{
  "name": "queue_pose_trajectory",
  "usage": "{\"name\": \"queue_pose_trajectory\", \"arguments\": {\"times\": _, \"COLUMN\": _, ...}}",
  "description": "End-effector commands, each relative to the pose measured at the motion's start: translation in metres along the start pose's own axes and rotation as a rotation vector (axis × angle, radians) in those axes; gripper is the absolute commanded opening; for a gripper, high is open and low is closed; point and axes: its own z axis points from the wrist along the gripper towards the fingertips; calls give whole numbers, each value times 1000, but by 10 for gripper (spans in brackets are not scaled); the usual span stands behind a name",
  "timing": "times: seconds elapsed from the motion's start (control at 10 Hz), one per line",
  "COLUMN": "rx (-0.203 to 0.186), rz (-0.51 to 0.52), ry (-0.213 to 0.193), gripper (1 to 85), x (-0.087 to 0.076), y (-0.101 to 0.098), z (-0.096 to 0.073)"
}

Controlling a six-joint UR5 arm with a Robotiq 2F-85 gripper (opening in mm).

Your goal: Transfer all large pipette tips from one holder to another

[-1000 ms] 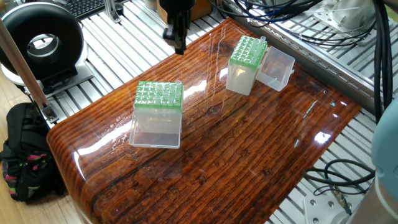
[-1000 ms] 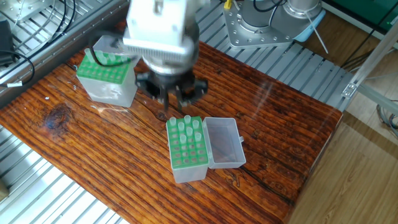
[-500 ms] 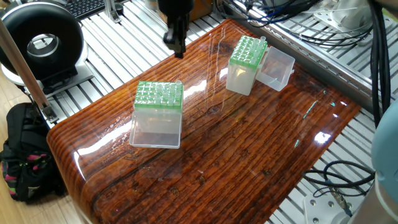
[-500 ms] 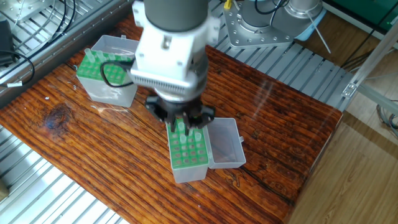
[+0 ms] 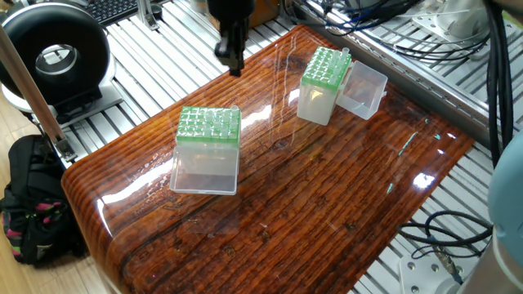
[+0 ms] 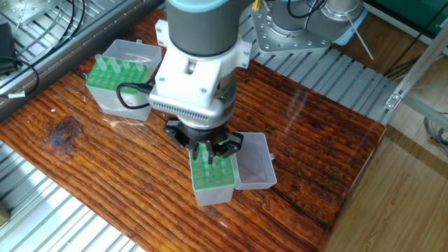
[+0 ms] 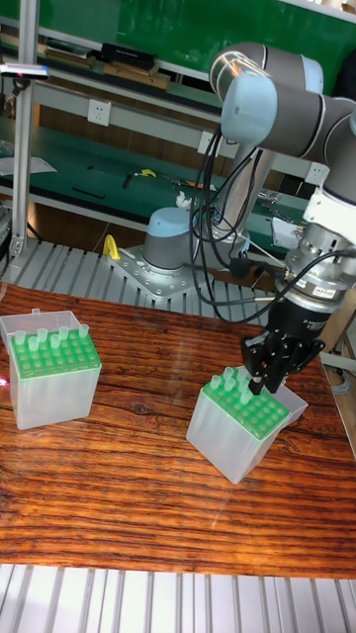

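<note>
Gripper (image 6: pixel 208 151) has descended to above the mid-tabletop tip box (image 6: pixel 212 183) — fingers narrow, grasp indeterminate — a large pipette tip (image 7: pixel 230 380) pick or placement appears imminent.

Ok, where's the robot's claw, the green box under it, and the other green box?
claw (image 7: pixel 265 384), tall fixed view, between its fingertips
green box under it (image 7: pixel 229 442), tall fixed view, its clear front wall
other green box (image 7: pixel 49 394), tall fixed view, its clear front wall
</note>
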Motion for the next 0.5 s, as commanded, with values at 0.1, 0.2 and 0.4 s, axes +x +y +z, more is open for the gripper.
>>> {"name": "queue_pose_trajectory", "arguments": {"times": 0.1, "rx": 11, "rz": 50, "ry": 1, "gripper": 330, "x": 0, "y": -5, "z": 10}}
{"name": "queue_pose_trajectory", "arguments": {"times": 0.2, "rx": 8, "rz": 59, "ry": 2, "gripper": 337, "x": 0, "y": -4, "z": 10}}
{"name": "queue_pose_trajectory", "arguments": {"times": 0.4, "rx": -16, "rz": 68, "ry": -10, "gripper": 357, "x": -3, "y": 2, "z": 10}}
